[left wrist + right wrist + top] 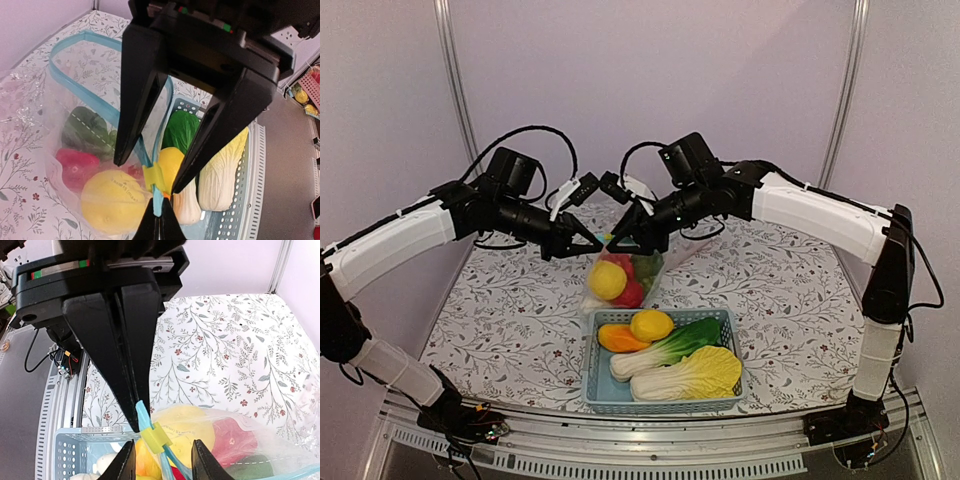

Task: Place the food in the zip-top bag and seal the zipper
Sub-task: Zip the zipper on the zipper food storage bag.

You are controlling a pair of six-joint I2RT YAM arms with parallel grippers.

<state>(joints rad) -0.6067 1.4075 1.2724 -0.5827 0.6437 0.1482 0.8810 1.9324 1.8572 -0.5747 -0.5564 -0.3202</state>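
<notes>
Zip-top bag hanging mouth-up, zipper stretching away from left gripper, pinching its end, right gripper standing open astride yellow slider

light: bright, even | shadows: soft, faint | glare: sheen on zip-top bag | focus: sharp all views

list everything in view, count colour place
basket: 1, light blue, front middle
bag: 1, clear, behind basket
zipper strip: 1, teal, bag's mouth
slider: 1, yellow, on strip
lemons: 2, yellow, one bagged, one in basket
red pieces: unclear count, red, in bag
green piece: 1, green, in bag
orange piece: 1, orange, in basket
leafy green: 1, green-white, in basket
cabbage: 1, pale yellow, in basket
tablecloth: 1, floral, under everything
left claw: 1, black, shut on strip
right claw: 1, black, open around slider
</notes>
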